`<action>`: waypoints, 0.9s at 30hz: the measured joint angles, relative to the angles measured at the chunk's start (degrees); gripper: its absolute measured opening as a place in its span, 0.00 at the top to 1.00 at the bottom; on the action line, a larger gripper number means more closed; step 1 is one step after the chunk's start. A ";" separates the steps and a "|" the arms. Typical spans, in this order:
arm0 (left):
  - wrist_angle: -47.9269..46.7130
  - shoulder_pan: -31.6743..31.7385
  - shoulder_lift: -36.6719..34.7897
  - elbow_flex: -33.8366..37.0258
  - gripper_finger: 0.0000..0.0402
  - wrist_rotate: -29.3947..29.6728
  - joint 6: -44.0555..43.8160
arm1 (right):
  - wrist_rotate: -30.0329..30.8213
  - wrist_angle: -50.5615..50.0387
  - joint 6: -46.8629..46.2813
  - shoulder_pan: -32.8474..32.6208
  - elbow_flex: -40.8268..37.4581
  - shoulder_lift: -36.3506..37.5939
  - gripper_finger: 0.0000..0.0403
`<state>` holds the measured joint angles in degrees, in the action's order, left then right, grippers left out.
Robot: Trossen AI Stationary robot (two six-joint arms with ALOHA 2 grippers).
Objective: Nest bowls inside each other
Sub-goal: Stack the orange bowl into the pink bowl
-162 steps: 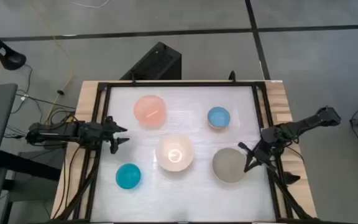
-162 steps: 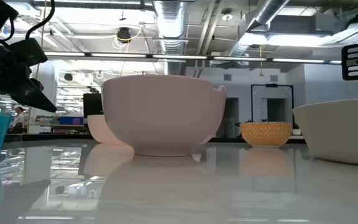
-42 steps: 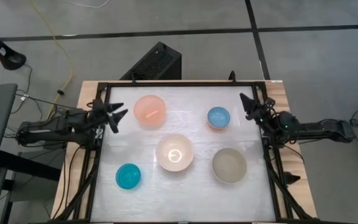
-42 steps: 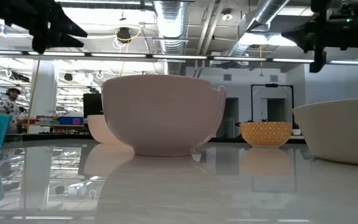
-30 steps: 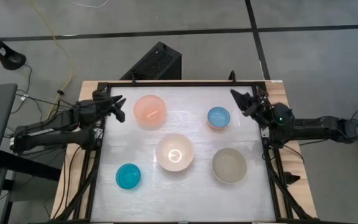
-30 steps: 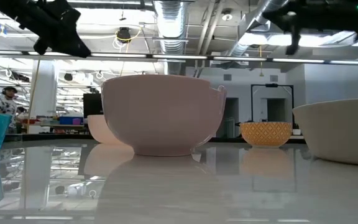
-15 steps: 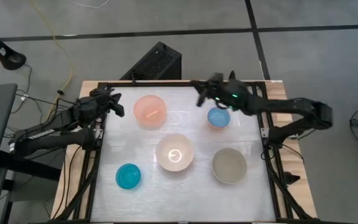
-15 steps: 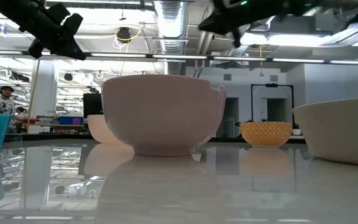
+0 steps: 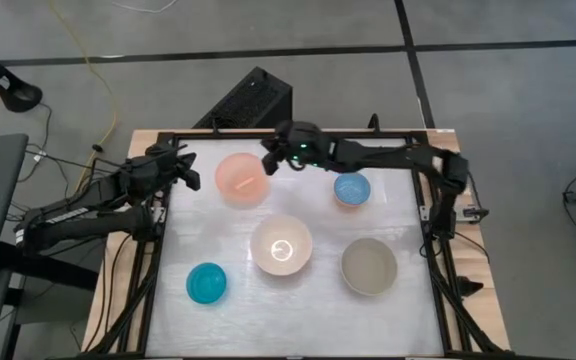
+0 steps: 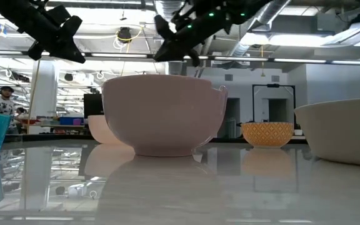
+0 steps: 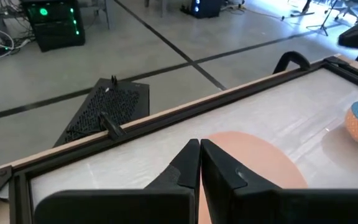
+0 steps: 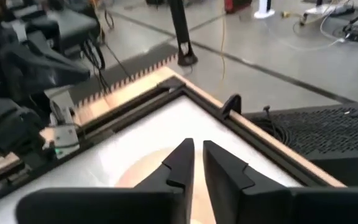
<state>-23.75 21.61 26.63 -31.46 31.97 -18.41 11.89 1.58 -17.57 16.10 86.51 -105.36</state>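
Right claw, fingers slightly apart, empty, hovers just right of salmon-pink bowl; left claw, pinched together, sits just left.

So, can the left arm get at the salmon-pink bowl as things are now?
Probably yes. The left gripper hangs just beside the salmon-pink bowl, with bare table between them. The right gripper hovers over the bowl's far rim, so the two arms could crowd each other.

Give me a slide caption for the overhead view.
Both grippers, left and right, flank the salmon-pink bowl; four other bowls sit apart.
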 joint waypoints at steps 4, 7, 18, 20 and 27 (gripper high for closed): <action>0.02 0.00 0.00 0.00 1.00 -0.01 -0.80 | 0.01 -7.49 0.09 0.62 6.90 -4.93 0.69; 0.02 0.00 0.00 0.00 1.00 -0.30 -0.90 | 0.06 -11.98 0.10 1.36 10.88 -7.78 0.56; 0.01 0.00 0.00 0.02 1.00 -0.89 -2.37 | 0.01 -23.58 0.08 3.21 18.83 -18.27 0.27; 0.03 0.00 -0.01 0.02 1.00 -1.50 -2.44 | 0.05 -24.34 0.07 3.09 19.12 -19.56 0.27; 0.01 0.00 0.00 0.02 1.00 -2.98 -3.91 | -3.51 -24.58 -2.29 3.23 19.12 -23.25 0.26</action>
<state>-23.74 21.61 26.63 -31.44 28.98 -22.32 8.38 -23.00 -19.86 19.33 105.62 -128.60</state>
